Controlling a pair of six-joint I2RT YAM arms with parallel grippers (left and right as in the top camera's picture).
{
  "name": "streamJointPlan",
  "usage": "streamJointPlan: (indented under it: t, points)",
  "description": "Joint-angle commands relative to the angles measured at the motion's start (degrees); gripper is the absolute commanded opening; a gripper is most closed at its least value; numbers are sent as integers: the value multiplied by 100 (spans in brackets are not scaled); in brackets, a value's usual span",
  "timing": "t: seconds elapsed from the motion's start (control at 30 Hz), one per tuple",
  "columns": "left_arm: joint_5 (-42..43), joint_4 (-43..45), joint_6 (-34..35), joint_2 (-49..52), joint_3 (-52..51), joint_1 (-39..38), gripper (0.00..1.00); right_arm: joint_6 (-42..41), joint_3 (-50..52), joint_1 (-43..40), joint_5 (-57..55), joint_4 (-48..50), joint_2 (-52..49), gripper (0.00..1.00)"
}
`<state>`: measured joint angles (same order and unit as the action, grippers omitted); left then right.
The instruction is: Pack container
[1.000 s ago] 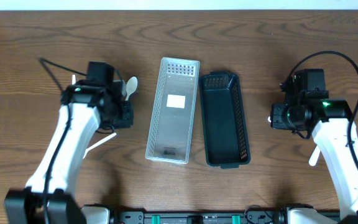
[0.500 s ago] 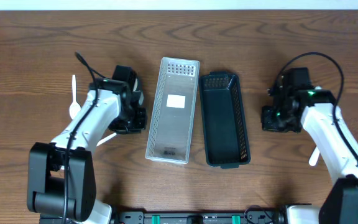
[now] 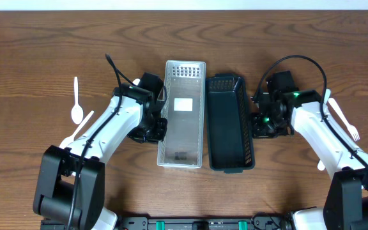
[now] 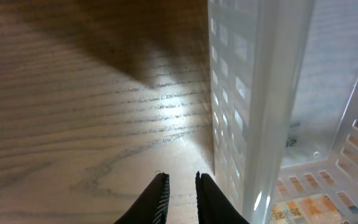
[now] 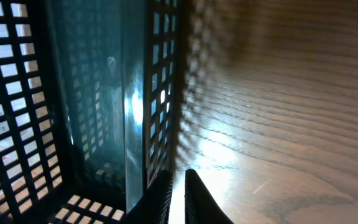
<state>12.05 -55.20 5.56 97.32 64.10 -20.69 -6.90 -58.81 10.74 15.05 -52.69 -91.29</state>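
A white perforated basket (image 3: pixel 183 137) and a dark teal perforated basket (image 3: pixel 230 128) lie side by side at the table's middle, both empty. My left gripper (image 3: pixel 156 130) is shut and empty, its tips a little above the table against the white basket's left wall (image 4: pixel 253 106); the gripper shows at the bottom of the left wrist view (image 4: pixel 180 178). My right gripper (image 3: pixel 259 125) is shut and empty, beside the dark basket's right wall (image 5: pixel 160 74); the gripper shows low in the right wrist view (image 5: pixel 178 173).
A white spoon (image 3: pixel 76 103) and another white utensil (image 3: pixel 85 120) lie at the left. A white fork (image 3: pixel 342 119) and another white piece (image 3: pixel 321 163) lie at the right, partly under my right arm. The white basket has a label (image 3: pixel 183 104) on its floor.
Both arms have swung inward from the table's sides to the outer walls of the baskets. The white basket has shifted right and straightened, closing the gap to the dark one.
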Motion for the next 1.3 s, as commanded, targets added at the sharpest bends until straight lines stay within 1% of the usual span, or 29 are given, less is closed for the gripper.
streamJointPlan:
  t: [0.0, 0.3, 0.37, 0.47, 0.5, 0.53, 0.57, 0.67, 0.7, 0.73, 0.77, 0.87, 0.9, 0.97, 1.0, 1.03, 1.07, 1.1, 1.13, 1.2, 1.27]
  points:
    - [37, -68, -37, 9, -13, -31, 19, 96, 4, 57, 192, 31, -35, 11]
    - [33, -238, -39, 9, -13, -28, 19, 96, 4, 55, 175, 122, -35, 10]
    - [24, -212, -42, 9, -11, -26, 20, 96, 4, 52, 72, 164, -35, 15]
    - [-280, -144, -42, -2, 2, -24, 29, 87, 4, 35, -330, 225, -33, 19]
    - [-448, -136, -42, -7, 31, -24, 33, 68, 2, 13, -509, 254, -33, 22]
    - [-575, -136, -42, -15, 63, -24, 35, 48, -2, -9, -619, 264, -33, 27]
    - [-699, -133, -42, -39, 107, -24, 37, 48, -15, -42, -717, 280, -33, 30]
    - [-1064, -136, -42, -168, 271, -24, 41, 50, -151, -195, -802, 275, -33, 33]
    - [-1169, -136, -44, -232, 330, -24, 43, 50, -229, -258, -802, 260, -31, 38]
    - [-1263, -138, -42, -326, 402, -24, 45, 52, -328, -321, -800, 227, -31, 45]
    - [-1325, -138, -44, -435, 474, -24, 46, 52, -424, -374, -800, 210, -31, 48]
    - [-1438, -133, -44, -802, 647, -24, 60, 59, -778, -533, -754, 166, -9, 60]
    - [-1453, -131, -42, -955, 688, -22, 69, 127, -911, -584, -756, 149, 0, 62]
    - [-1453, -129, -42, -1285, 726, -24, 82, 114, -1217, -708, -870, 94, 0, 65]
    - [-1453, -133, -42, -1421, 726, -24, 89, -61, -1379, -787, -1029, 79, 0, 63]
    - [-1453, -151, -42, -1600, 726, -24, 98, -402, -1554, -881, -1309, 68, 0, 61]
    - [-1453, -177, -42, -1751, 726, -22, 98, -719, -1681, -951, -1556, 50, 0, 66]
    - [-1453, -201, -42, -1869, 726, -22, 98, -1117, -1808, -1032, -1845, 26, 0, 81]
    - [-1453, -225, -39, -2002, 726, -24, 98, -1576, -1902, -1113, -2140, -9, 0, 90]
    - [-1449, -267, -2, -2227, 726, -24, 98, -2465, -1958, -1270, -2583, -9, 0, 97]
    - [-1449, -286, 122, -2378, 726, -24, 98, -3014, -1941, -1399, -2774, 9, -37, 99]
